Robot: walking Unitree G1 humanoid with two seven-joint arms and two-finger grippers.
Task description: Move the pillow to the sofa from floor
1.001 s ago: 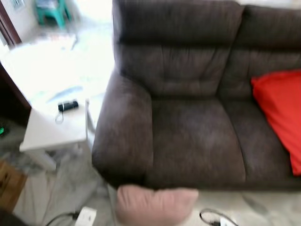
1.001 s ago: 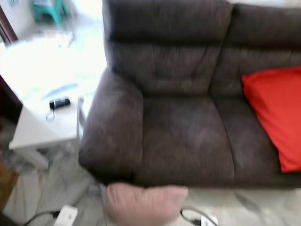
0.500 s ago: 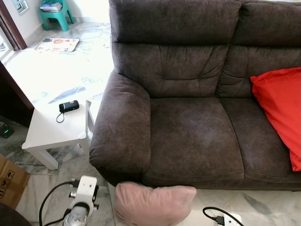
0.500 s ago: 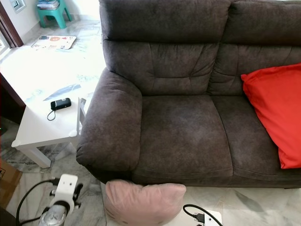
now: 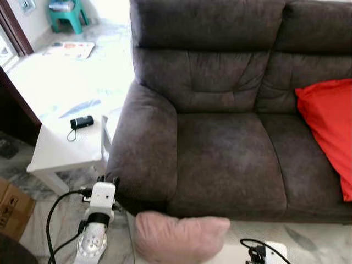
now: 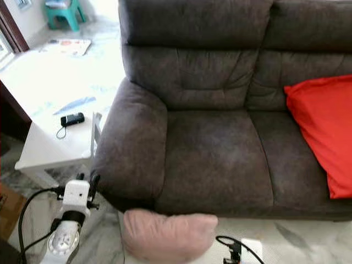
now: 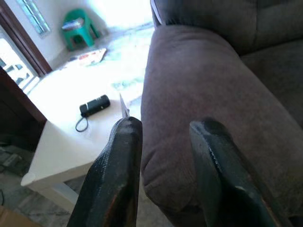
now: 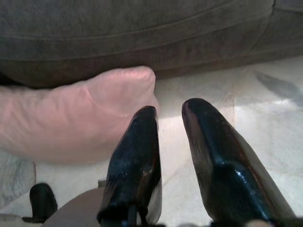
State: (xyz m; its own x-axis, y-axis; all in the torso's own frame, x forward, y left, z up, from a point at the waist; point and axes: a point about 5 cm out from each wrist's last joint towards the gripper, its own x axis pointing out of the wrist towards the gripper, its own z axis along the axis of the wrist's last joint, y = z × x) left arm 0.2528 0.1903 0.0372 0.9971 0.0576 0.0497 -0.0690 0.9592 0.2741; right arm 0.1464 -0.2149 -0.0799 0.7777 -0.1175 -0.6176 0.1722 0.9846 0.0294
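Note:
A pink pillow [image 5: 179, 236] lies on the marble floor against the front of the dark brown sofa [image 5: 220, 154], below its left seat. My left gripper [image 5: 107, 180] is raised at the left of the pillow, close to the sofa's armrest [image 7: 199, 85]. It is open with nothing between its fingers [image 7: 124, 156]. My right gripper [image 8: 168, 111] hovers low over the floor just off the pillow's right end [image 8: 71, 118], open and holding nothing. The right wrist [image 5: 264, 253] with its cable sits at the bottom right.
A red cushion [image 5: 327, 126] leans on the sofa's right seat. Left of the armrest stands a white side table [image 5: 60, 151] bearing a small black device [image 5: 81, 122]. A cardboard box [image 5: 14, 212] sits at the far left, a green stool [image 5: 66, 14] far back.
My left arm has come up from the bottom edge towards the sofa's armrest. The right wrist has edged into view at the bottom right. The pillow has not moved.

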